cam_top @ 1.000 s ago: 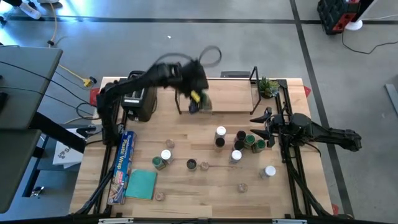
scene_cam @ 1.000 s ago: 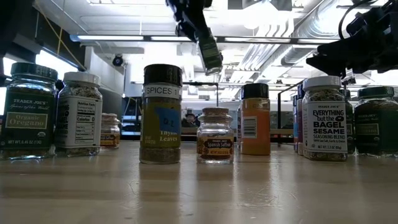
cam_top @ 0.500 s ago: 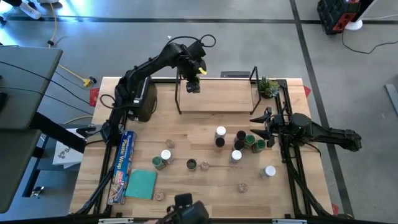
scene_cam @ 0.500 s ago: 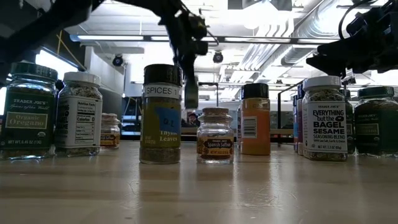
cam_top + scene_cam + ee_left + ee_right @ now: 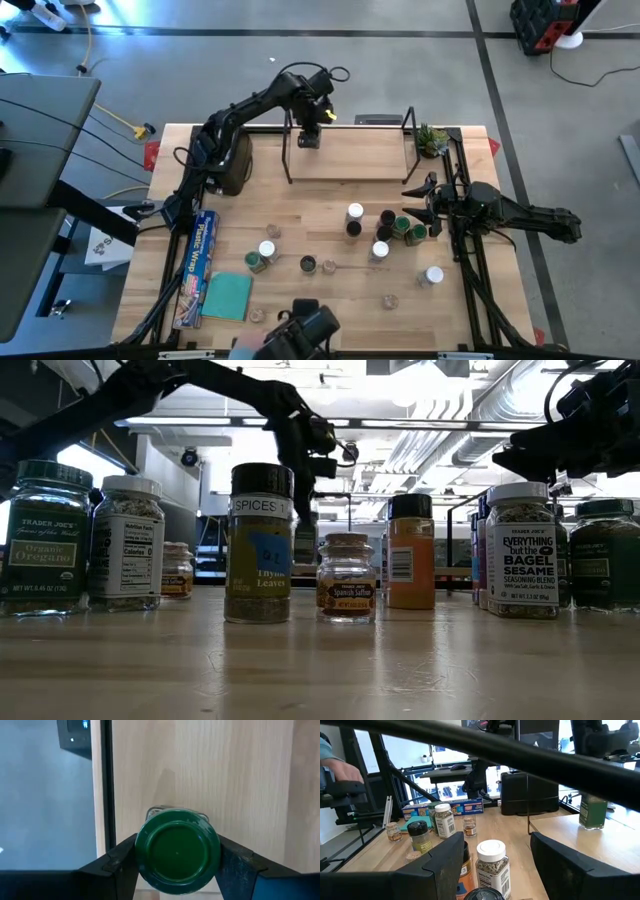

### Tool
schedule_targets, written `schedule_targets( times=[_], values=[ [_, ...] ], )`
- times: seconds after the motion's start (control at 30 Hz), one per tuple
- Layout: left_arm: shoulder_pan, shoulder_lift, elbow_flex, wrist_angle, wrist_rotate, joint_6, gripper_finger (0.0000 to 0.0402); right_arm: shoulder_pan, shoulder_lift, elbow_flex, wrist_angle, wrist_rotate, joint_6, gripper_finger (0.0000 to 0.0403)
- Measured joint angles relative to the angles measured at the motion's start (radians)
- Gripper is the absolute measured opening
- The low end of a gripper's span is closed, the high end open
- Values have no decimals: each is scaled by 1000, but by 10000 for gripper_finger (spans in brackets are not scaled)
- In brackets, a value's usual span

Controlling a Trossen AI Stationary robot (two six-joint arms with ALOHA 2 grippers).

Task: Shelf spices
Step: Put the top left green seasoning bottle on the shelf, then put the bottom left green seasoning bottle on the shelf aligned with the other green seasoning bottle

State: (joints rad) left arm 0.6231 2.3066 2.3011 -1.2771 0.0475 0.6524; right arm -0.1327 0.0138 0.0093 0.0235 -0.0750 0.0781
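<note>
High view: left claw [image 5: 310,133] at the shelf's [image 5: 350,160] left end, by the worktop's [image 5: 330,300] far edge, clamped on a green-topped jar [image 5: 310,139] held upright over the shelf board. Right claw [image 5: 420,200] idle near the worktop's right edge, fingers apart, empty, just beside the loose spices [image 5: 385,232] at mid-worktop.

Low view: remaining jars stand upright along the worktop; left arm [image 5: 200,385] reaches down behind them.

Left wrist view: fingers [image 5: 120,857] grip the green lid [image 5: 177,851] on both sides; jar axis vertical, directly beneath the claw. The black rail along the worktop's far edge runs close alongside; bare board lies open on the other side.

Right wrist view: open fingers [image 5: 445,857] face the white-topped jar [image 5: 492,862]; the shelved jar [image 5: 592,810] sits far off.
</note>
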Motion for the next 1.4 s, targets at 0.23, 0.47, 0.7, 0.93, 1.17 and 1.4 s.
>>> schedule_targets(
  times=[0.23,0.47,0.7,0.93,1.17,1.4],
  values=[
    [27,1,-3,21,2,-8,209,0,0,0,0,0,0,224],
    [49,1,-4,25,0,-12,214,0,0,0,0,0,0,224],
    [66,5,-8,28,3,-12,242,0,0,0,0,0,0,224],
    [69,5,-7,48,3,-14,273,0,0,0,0,0,0,224],
    [64,1,6,14,-12,-31,296,0,0,0,-1,0,0,224],
    [40,-48,47,-76,-25,-77,301,0,0,0,-1,0,0,224]
  ],
)
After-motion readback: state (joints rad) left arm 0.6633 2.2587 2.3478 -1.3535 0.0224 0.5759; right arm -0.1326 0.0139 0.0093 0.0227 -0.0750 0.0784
